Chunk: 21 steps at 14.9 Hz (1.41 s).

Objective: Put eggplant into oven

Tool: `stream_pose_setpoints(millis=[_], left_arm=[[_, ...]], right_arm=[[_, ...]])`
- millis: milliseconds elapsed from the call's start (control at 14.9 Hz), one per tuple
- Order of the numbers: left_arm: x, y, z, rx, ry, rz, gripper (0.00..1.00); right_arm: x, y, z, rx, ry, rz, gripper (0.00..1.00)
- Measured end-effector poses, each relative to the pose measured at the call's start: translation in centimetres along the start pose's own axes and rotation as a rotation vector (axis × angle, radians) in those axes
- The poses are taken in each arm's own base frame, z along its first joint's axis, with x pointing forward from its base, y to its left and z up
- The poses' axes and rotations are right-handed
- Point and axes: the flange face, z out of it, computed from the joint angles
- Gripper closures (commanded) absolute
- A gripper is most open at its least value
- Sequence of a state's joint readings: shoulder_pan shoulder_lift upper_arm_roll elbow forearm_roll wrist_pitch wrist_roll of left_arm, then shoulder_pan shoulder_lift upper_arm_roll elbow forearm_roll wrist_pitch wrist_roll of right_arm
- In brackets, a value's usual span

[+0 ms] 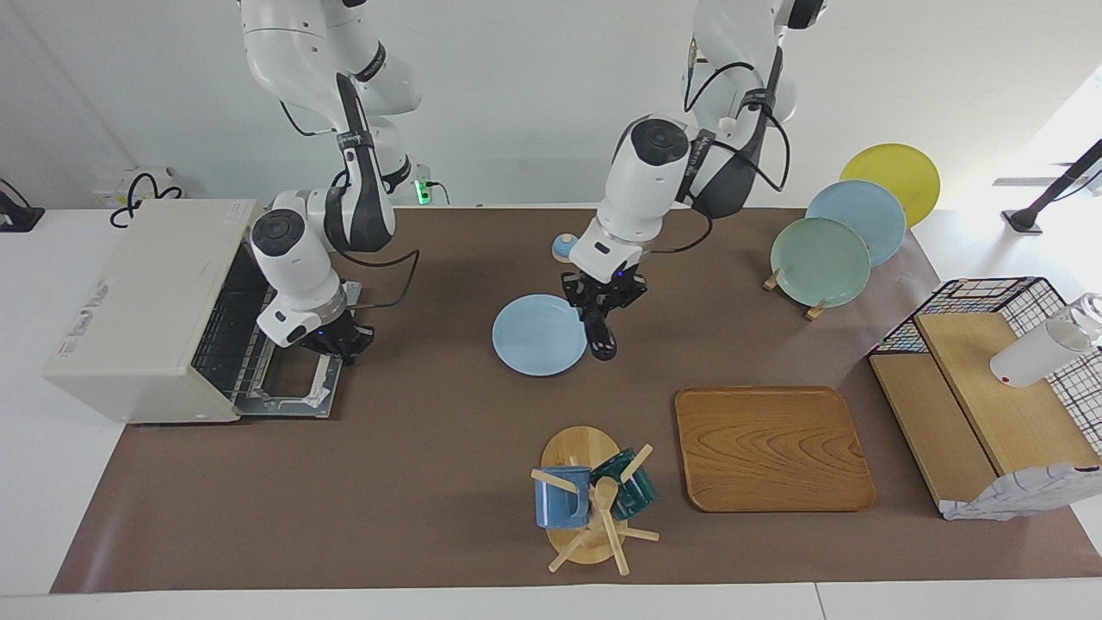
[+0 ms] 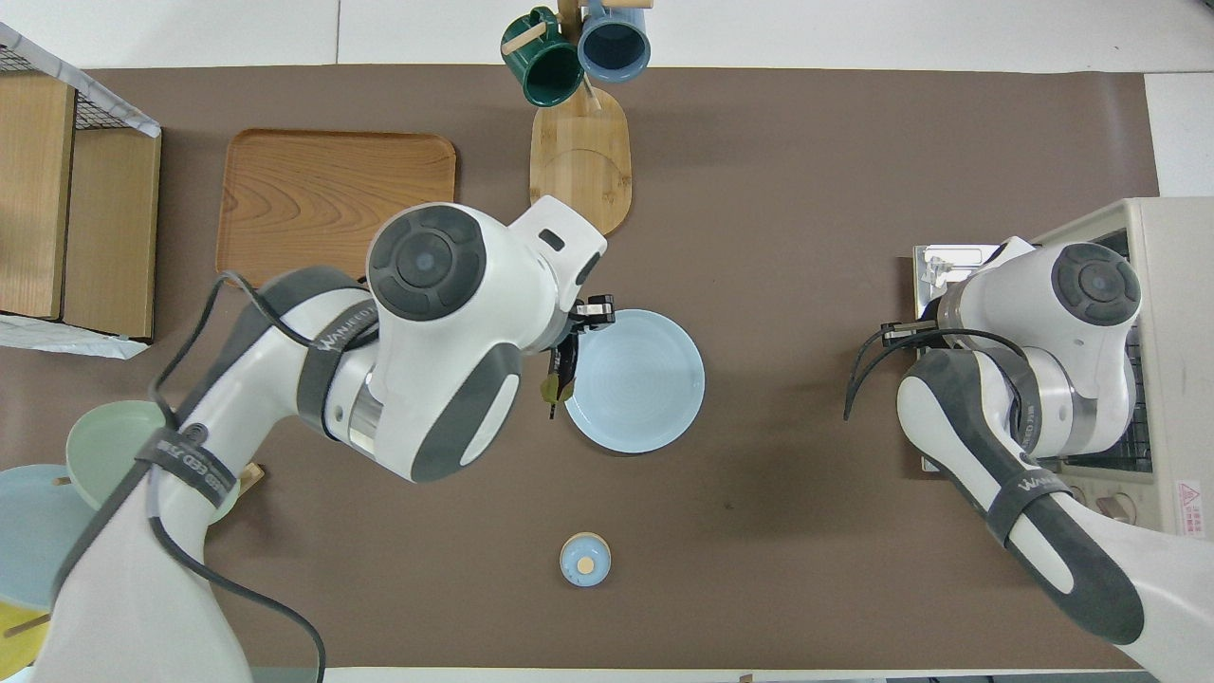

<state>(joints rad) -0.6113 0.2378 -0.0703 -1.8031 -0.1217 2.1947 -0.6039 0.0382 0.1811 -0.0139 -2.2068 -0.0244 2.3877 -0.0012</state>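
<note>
My left gripper (image 1: 600, 315) is shut on the eggplant (image 1: 602, 343), a glossy dark purple piece that hangs down from the fingers. It is in the air over the edge of the light blue plate (image 1: 538, 337) at mid table. In the overhead view the eggplant (image 2: 567, 364) shows beside the plate (image 2: 645, 381), stem end toward the robots. The cream oven (image 1: 142, 301) stands at the right arm's end with its door (image 1: 293, 389) folded down and its rack showing. My right gripper (image 1: 334, 341) is just over the open door's handle edge.
A wooden tray (image 1: 775, 449) lies bare toward the left arm's end. A mug rack (image 1: 592, 504) with two mugs stands beside it. A small blue knobbed lid (image 1: 564, 250) sits nearer to the robots than the plate. Coloured plates (image 1: 820, 250) and a wire basket (image 1: 990, 297) stand at the left arm's end.
</note>
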Motion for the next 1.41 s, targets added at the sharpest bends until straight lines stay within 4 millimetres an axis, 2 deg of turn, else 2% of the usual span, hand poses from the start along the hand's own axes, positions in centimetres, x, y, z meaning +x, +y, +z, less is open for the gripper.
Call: stream_pose_setpoints(millis=[201, 469, 669, 870, 937, 1004, 1071, 1205, 1272, 1339, 1406], left_arm=[[-3.1, 2.3, 4.4, -0.009, 0.002, 0.019, 1.0], [-4.6, 3.3, 9.5, -0.001, -0.011, 0.033, 1.0], [-5.6, 3.4, 11.2, 0.003, -0.015, 0.045, 1.0], [-5.9, 3.4, 11.4, 0.001, -0.012, 0.049, 1.0], [-5.7, 3.3, 11.3, 0.001, -0.01, 0.046, 0.71], [-5.6, 3.2, 11.3, 0.002, -0.009, 0.044, 0.21], [-5.5, 3.1, 11.3, 0.003, -0.008, 0.042, 0.0], [-5.3, 2.9, 11.2, 0.003, -0.005, 0.039, 0.0], [-5.2, 2.8, 11.0, 0.003, -0.002, 0.037, 0.0], [-4.9, 2.6, 10.7, 0.002, 0.002, 0.031, 0.0], [-4.3, 2.2, 10.2, 0.001, 0.006, 0.023, 0.0]], right_arm=[[0.5, -0.1, -0.8, -0.002, -0.016, -0.002, 1.0], [1.4, 0.0, -2.4, -0.004, -0.02, -0.001, 1.0], [1.6, 0.1, -2.6, -0.005, -0.018, -0.002, 1.0], [1.7, 0.0, -2.8, -0.006, -0.014, -0.003, 1.0], [1.7, 0.0, -2.8, -0.006, -0.015, -0.004, 1.0], [1.7, -0.2, -2.8, -0.006, -0.015, -0.006, 1.0], [1.7, -0.5, -2.8, -0.006, -0.016, -0.012, 0.92], [2.0, -2.1, -3.4, -0.007, -0.019, 0.008, 0.36], [2.2, -3.0, -3.9, -0.009, -0.022, 0.039, 0.16], [2.3, -3.7, -4.2, -0.01, -0.024, 0.061, 0.04], [2.3, -4.1, -4.4, -0.011, -0.024, 0.071, 0.0]])
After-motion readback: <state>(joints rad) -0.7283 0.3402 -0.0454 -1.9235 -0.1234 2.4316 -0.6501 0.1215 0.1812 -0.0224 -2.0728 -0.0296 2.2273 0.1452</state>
